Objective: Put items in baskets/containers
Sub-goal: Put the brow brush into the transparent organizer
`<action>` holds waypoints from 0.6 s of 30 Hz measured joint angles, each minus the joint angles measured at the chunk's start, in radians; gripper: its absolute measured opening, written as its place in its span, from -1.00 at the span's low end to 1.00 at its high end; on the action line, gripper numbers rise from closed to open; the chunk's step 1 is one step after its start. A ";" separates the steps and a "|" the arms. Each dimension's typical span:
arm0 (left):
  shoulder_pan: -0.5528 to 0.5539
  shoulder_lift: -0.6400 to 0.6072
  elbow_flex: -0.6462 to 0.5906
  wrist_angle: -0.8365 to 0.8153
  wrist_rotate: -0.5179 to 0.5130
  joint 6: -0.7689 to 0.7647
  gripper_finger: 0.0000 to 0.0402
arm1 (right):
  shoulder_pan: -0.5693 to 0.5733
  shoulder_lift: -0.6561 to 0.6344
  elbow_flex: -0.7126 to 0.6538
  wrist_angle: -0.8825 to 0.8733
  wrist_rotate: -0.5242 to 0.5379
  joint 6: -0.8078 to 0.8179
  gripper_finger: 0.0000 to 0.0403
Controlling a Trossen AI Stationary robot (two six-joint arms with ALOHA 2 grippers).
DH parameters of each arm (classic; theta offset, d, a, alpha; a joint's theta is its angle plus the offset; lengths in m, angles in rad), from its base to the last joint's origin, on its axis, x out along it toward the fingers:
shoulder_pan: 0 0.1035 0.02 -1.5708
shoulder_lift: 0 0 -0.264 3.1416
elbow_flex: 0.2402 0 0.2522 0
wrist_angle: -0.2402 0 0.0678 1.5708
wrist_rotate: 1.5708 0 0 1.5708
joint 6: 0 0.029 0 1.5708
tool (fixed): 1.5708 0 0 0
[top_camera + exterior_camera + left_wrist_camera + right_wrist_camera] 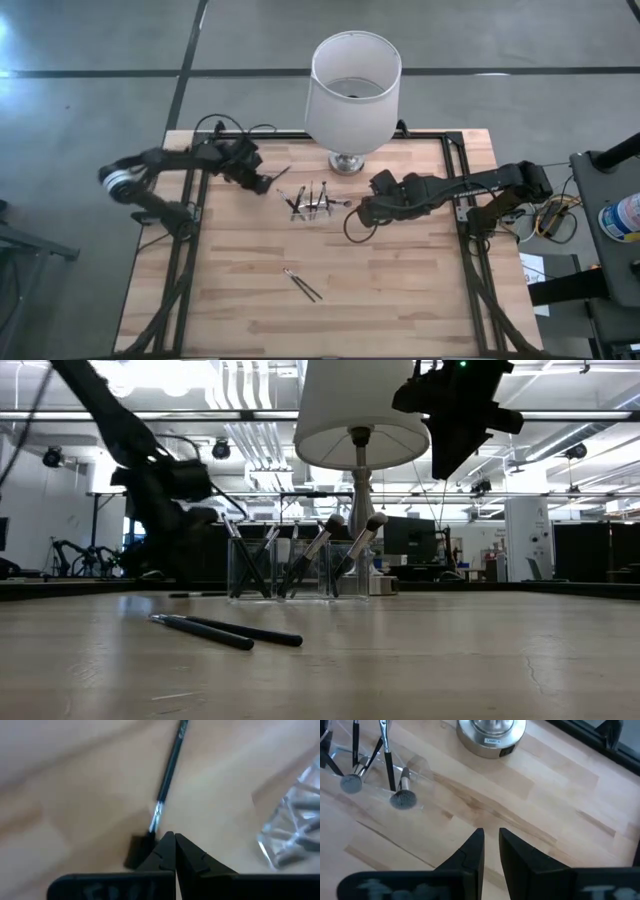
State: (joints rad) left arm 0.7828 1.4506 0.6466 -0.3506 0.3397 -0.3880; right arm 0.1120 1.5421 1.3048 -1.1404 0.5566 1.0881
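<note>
A clear holder (310, 208) stands on the wood in front of the lamp, with several dark brushes (402, 795) leaning upright in it. One thin dark brush (167, 775) lies flat on the table left of the holder. My left gripper (174, 840) is shut, with its tips low beside that brush's flat dark head (136, 851). Two more brushes (302, 285) lie side by side near the table's front. My right gripper (490, 837) hangs above the table right of the holder. Its fingers stand slightly apart with nothing between them. My left gripper's shut fingertips (167, 839) stand right beside the lying brush's metal neck (156, 820), slanting down from the table's left. I cannot tell whether they touch it. The brush lies flat on the wood.
A large white lampshade (352, 85) on a metal base (490, 737) stands at the far middle, just behind the holder. Black frame rails (460, 190) run along the table's sides. Bare wood lies between the holder and the two front brushes.
</note>
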 joint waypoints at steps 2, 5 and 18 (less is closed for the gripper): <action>-0.006 -0.077 -0.048 -0.026 -0.003 -0.040 -1.00 | 0.000 0.000 0.000 0.001 0.008 -0.010 -0.74; -0.023 -0.189 -0.135 -0.065 -0.009 -0.111 -1.00 | 0.000 0.000 0.000 0.004 0.022 -0.012 -0.74; -0.093 -0.510 -0.224 0.114 -0.228 -0.195 -1.00 | -0.029 0.000 0.000 0.100 0.023 -0.130 -0.74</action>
State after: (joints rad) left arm 0.6899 0.9406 0.4225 -0.2367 0.1113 -0.5826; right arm 0.0833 1.5421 1.3048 -1.0401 0.5797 0.9585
